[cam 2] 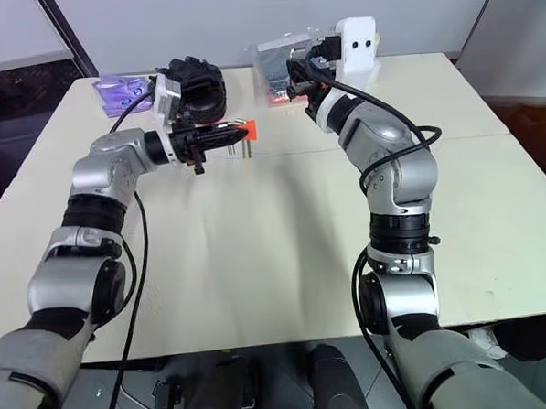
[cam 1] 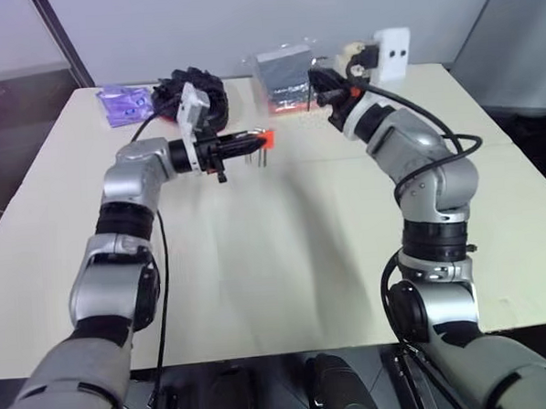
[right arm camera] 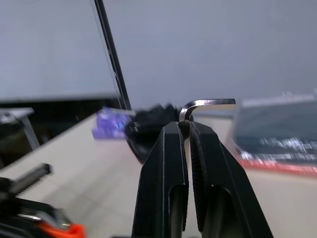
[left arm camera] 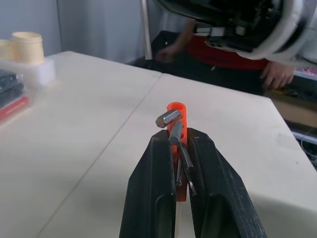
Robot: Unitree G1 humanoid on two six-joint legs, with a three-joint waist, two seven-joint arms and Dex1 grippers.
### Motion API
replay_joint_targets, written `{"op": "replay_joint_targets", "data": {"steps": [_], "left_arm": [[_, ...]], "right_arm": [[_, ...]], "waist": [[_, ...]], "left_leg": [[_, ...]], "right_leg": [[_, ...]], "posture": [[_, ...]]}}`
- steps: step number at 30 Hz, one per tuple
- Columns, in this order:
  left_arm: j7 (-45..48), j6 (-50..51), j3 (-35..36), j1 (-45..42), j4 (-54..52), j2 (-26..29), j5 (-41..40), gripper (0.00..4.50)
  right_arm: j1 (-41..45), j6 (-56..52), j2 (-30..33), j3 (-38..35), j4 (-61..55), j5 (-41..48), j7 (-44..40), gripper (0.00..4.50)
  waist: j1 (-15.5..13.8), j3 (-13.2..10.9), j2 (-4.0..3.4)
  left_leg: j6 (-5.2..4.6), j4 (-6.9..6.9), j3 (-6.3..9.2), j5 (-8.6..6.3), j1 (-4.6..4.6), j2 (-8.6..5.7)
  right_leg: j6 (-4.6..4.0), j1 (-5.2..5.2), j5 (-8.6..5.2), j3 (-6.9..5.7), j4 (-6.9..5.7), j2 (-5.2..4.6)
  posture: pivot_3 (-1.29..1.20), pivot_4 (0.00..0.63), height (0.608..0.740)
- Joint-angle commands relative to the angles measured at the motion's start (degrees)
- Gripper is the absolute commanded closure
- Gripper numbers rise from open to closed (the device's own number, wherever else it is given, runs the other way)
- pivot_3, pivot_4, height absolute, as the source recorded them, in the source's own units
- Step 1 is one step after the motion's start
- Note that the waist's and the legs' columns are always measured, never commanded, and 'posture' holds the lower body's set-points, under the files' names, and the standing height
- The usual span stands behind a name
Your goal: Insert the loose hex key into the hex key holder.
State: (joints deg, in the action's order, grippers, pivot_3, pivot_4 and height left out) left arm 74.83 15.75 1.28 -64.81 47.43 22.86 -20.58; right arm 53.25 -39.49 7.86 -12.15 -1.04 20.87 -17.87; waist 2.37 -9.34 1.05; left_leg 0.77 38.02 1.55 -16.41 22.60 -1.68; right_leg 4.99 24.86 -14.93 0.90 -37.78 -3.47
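A pale cream bench (cam 1: 285,259) is standing before a plain grey wall, carrying both arms' work above its far half.

Left hand (left arm camera: 179,148): its two black fingers are clamping shut on the hex key holder (left arm camera: 177,115), a red-orange block whose end is projecting past the fingertips. Short grey metal keys are sticking out of the block at angles. In the head views the hand is hanging level above the bench, with the holder's tip pointing toward the robot's right.

Right hand (right arm camera: 187,130): its fingers are pinching closed on the loose hex key (right arm camera: 205,103). The bend is sitting just above the fingertips and the short arm is jutting out sideways. This hand is hovering raised above the far part of the bench, well apart from the holder.

Along the far edge, a purple packet (cam 1: 123,104) is lying at the robot's left, a black coiled bundle (cam 1: 194,91) is resting beside it, and a grey box (cam 1: 284,68) is sitting on a red-edged item near the right hand.

A person in a red top (left arm camera: 223,54) is sitting beyond the bench edge in the left wrist view.
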Motion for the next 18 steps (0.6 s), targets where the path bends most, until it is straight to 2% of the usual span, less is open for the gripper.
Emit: {"op": "replay_joint_targets", "data": {"steps": [1,8,18], "left_arm": [[1.42,-3.19,0.58,-4.68,2.99,-1.05,0.83,4.5],[1.99,-7.41,1.23,-8.06,9.67,-2.38,2.81,4.5],[1.86,-10.15,2.54,-10.33,13.64,-1.88,3.9,4.5]], "right_arm": [[1.97,4.24,-1.68,0.98,-2.27,1.81,-0.08,4.45],[2.19,5.59,-3.44,3.29,-3.46,3.05,0.66,4.45],[0.92,5.38,-2.88,4.32,-4.88,4.17,1.18,4.45]], "waist": [[0.01,0.0,0.0],[0.13,0.0,0.0],[0.05,-0.01,0.01]], "left_leg": [[0.0,0.0,0.0,0.0,0.01,0.0],[0.0,-0.01,0.0,0.0,0.0,0.01],[0.0,0.0,0.0,0.0,0.05,0.01]], "right_leg": [[0.0,0.01,0.0,0.0,0.0,0.01],[0.0,0.03,0.0,0.0,-0.04,0.01],[0.0,0.04,0.0,0.0,-0.05,0.0]], "posture": [[0.0,0.15,0.74],[0.0,0.15,0.74],[0.0,0.15,0.74]]}}
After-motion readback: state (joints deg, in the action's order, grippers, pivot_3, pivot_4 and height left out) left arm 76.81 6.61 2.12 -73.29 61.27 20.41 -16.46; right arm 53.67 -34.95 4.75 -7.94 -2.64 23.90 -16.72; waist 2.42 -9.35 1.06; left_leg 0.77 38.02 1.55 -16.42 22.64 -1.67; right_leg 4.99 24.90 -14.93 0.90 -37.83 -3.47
